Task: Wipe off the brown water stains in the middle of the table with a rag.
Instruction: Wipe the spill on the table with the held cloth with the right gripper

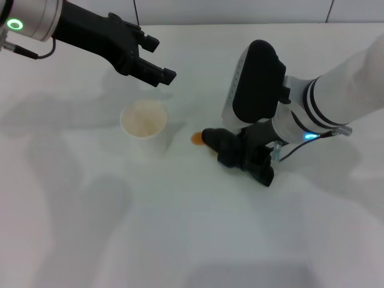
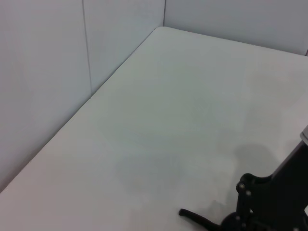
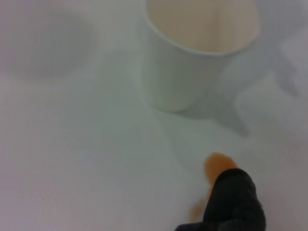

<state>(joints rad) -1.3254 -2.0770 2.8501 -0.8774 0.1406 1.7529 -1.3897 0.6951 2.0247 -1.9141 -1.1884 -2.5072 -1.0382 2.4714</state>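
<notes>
One arm is at work here: the right gripper sits low over the middle of the table, its fingers closed around the rag, which bulges out ahead of the fingertips as a dark rounded wad pressed against the white surface. Just past the tip of that wad lie the brown water stains, a small orange blotch touching the rag's front edge. In the right wrist view the rag overlaps the near side of the blotch, and a fainter orange smear shows beside the cloth, on the tabletop.

Beyond the stain, farther from the right fingertips, stands a white paper cup, upright, with a pale tan inside (its base sits near the blotch but apart from it). The wrist view shows the cup well clear of the rag.

The left gripper hangs above the table behind the cup, its two black fingers spread apart and holding nothing. Its wrist camera shows bare tabletop running to a wall corner.
</notes>
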